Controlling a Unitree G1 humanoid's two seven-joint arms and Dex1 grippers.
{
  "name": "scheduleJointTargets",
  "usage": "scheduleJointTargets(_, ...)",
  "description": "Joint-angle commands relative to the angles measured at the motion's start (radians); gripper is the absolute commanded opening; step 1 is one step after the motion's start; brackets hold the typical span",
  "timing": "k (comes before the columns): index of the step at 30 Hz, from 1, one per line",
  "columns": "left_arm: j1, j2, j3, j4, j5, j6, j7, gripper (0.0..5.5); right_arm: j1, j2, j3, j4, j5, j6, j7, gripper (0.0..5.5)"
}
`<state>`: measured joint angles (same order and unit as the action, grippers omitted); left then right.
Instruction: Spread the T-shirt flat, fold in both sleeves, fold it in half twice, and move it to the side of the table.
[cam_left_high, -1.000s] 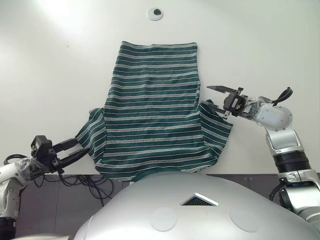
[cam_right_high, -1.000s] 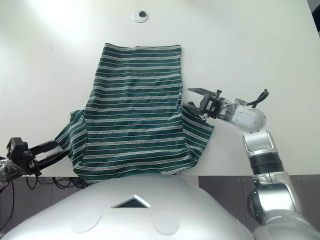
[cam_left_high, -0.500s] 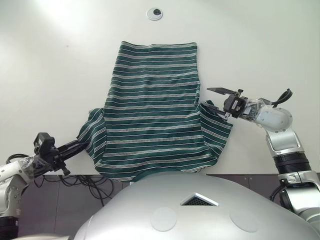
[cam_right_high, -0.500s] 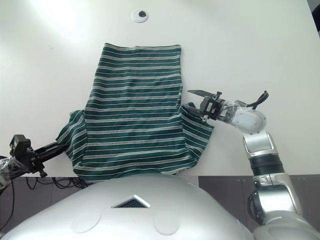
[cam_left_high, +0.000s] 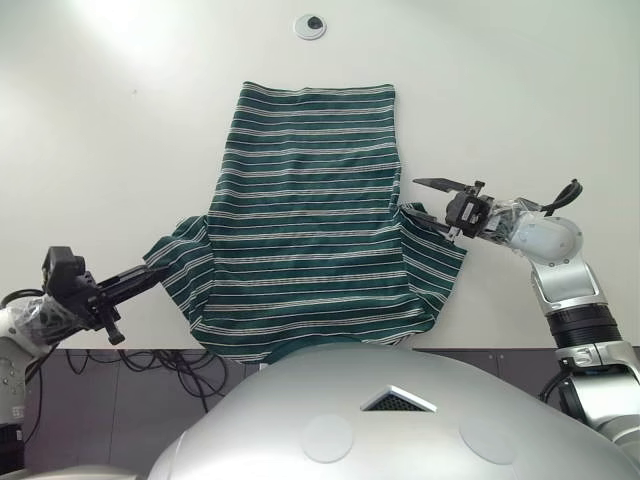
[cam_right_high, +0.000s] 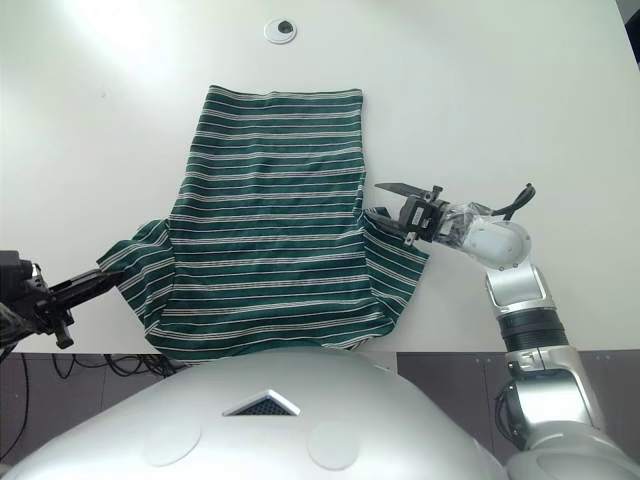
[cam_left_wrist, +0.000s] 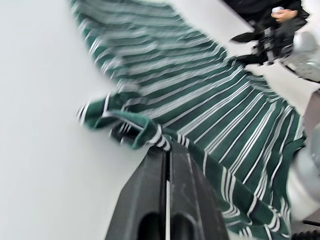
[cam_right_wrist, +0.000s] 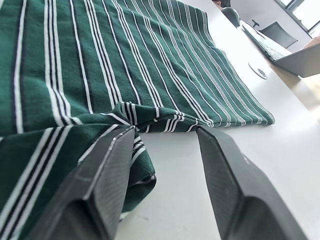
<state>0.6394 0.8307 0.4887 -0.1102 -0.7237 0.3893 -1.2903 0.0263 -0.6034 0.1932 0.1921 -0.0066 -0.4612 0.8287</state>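
A green T-shirt with white stripes (cam_left_high: 305, 200) lies on the white table (cam_left_high: 100, 150), hem at the far side. My left gripper (cam_left_high: 158, 272) is at the near left, shut on the bunched edge of the left sleeve (cam_left_wrist: 127, 127), which is drawn out toward the table's left. My right gripper (cam_left_high: 425, 198) stands open at the shirt's right side, one finger (cam_right_wrist: 107, 170) over the right sleeve (cam_left_high: 435, 255), the other finger (cam_right_wrist: 225, 170) over bare table. The right sleeve lies rumpled, partly folded on itself.
A round cable port (cam_left_high: 310, 26) sits in the table beyond the shirt's hem. The table's near edge runs just under the shirt's collar end, with dark cables (cam_left_high: 160, 360) hanging below it at the left. Bare tabletop lies to both sides.
My left gripper has moved left and slightly away from the shirt, pulling the left sleeve outward. The right gripper has hardly moved and stays open.
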Motion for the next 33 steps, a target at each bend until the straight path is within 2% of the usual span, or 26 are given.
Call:
scheduleJointTargets(1,-0.021,0.000,-0.025,-0.094,0.007,0.024,0.017,0.01,-0.006,-0.013,0.001,0.005,-0.004,-0.004,0.009,2.28)
scheduleJointTargets(7,-0.088,-0.056,-0.165,-0.214,0.089,-0.015,0.094,0.01,-0.006,-0.018,-0.001,0.011,0.000,-0.006,0.012,2.28)
scheduleJointTargets(13,-0.144,-0.091,-0.276,-0.131,0.205,-0.123,0.106,0.01,0.021,-0.029,-0.018,0.000,0.010,-0.008,0.005,2.28)
scheduleJointTargets(19,-0.163,-0.141,-0.328,0.024,0.282,-0.260,0.095,0.71,0.090,-0.045,-0.094,-0.087,0.175,0.103,0.062,2.28)
scheduleJointTargets(23,-0.126,-0.155,-0.401,0.028,0.317,-0.331,0.059,1.21,0.166,-0.080,-0.170,-0.235,0.345,0.300,0.099,2.28)
scheduleJointTargets(27,-0.118,-0.168,-0.449,-0.006,0.325,-0.349,0.070,1.72,0.282,-0.166,-0.263,-0.447,0.700,0.755,0.104,2.28)
scheduleJointTargets(30,-0.103,-0.174,-0.447,-0.048,0.303,-0.350,0.082,2.05,0.321,-0.215,-0.313,-0.442,0.740,0.937,0.068,2.28)
scheduleJointTargets(33,-0.094,-0.173,-0.452,-0.075,0.296,-0.348,0.091,2.42,0.342,-0.238,-0.343,-0.400,0.729,1.037,0.039,2.28)
